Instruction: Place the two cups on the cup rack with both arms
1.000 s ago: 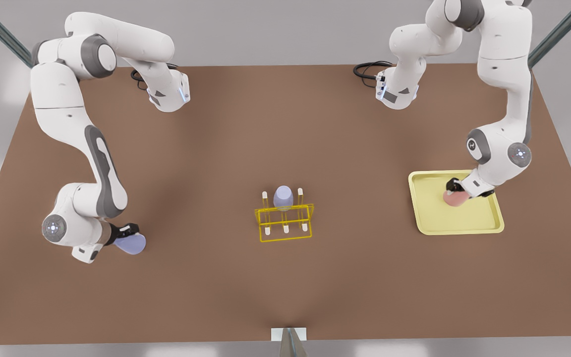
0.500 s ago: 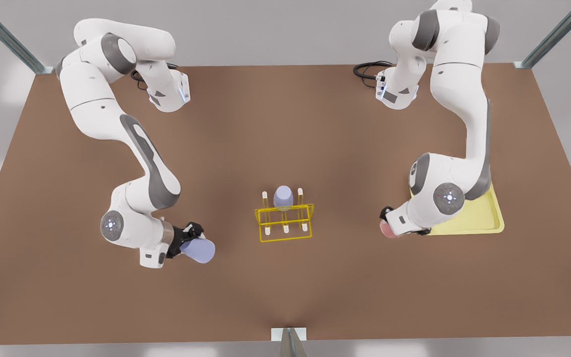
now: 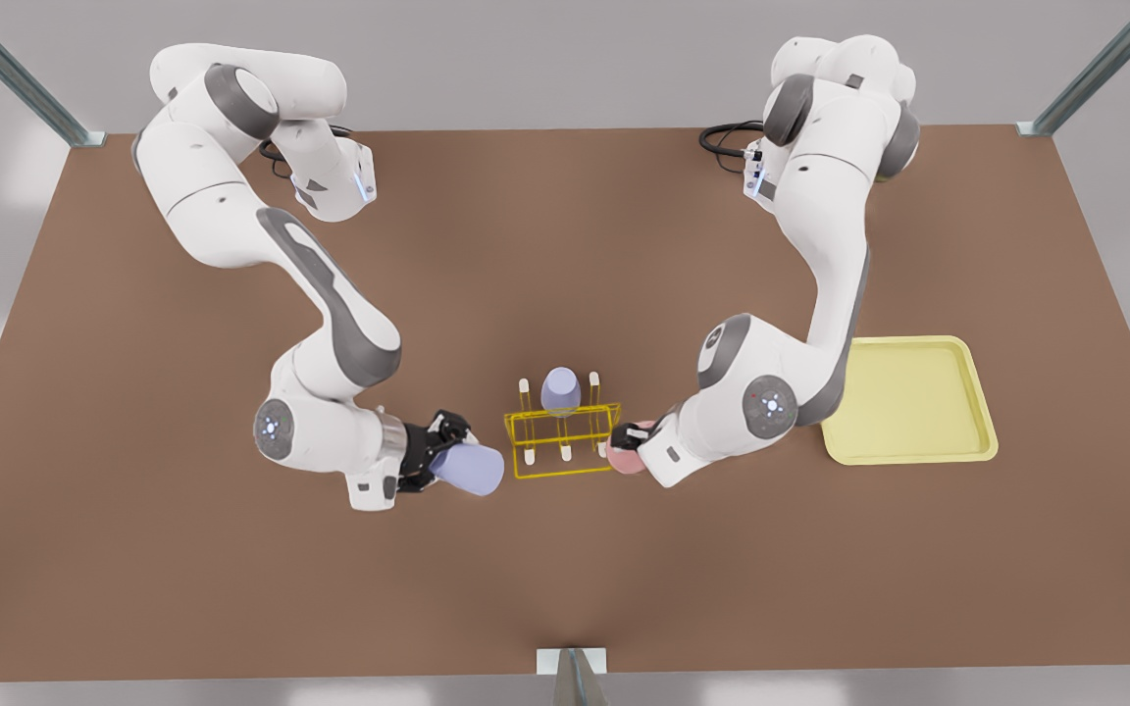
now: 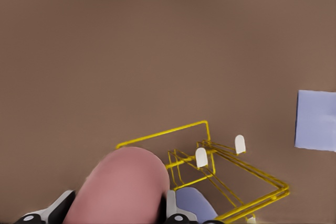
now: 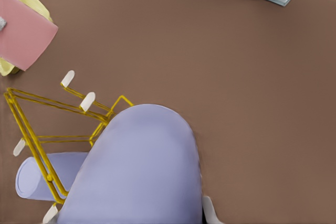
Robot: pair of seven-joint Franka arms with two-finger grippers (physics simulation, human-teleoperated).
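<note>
The yellow wire cup rack (image 3: 563,443) stands mid-table with a lavender cup (image 3: 560,389) upside down on a back peg. My left gripper (image 3: 636,441) is on the front view's right, shut on the pink cup (image 3: 627,459), which hangs at the rack's right end. In the left wrist view the pink cup (image 4: 123,187) sits between my fingers above the rack (image 4: 231,156). My right gripper (image 3: 442,446), on the front view's left, is shut on a second lavender cup (image 3: 469,471) just left of the rack. That cup (image 5: 142,166) looms over the rack (image 5: 58,124) in the right wrist view.
A pale-yellow flat tray (image 3: 908,400) lies on the brown table at the front view's right, with nothing on it. A small metal post base (image 3: 572,663) sits at the table's near edge. Black cables (image 3: 727,137) coil by the far arm base.
Both arms have swung inward to the rack, each carrying its cup. The pink cup left the tray area; the lavender cup travelled right. The racked cup has not moved.
</note>
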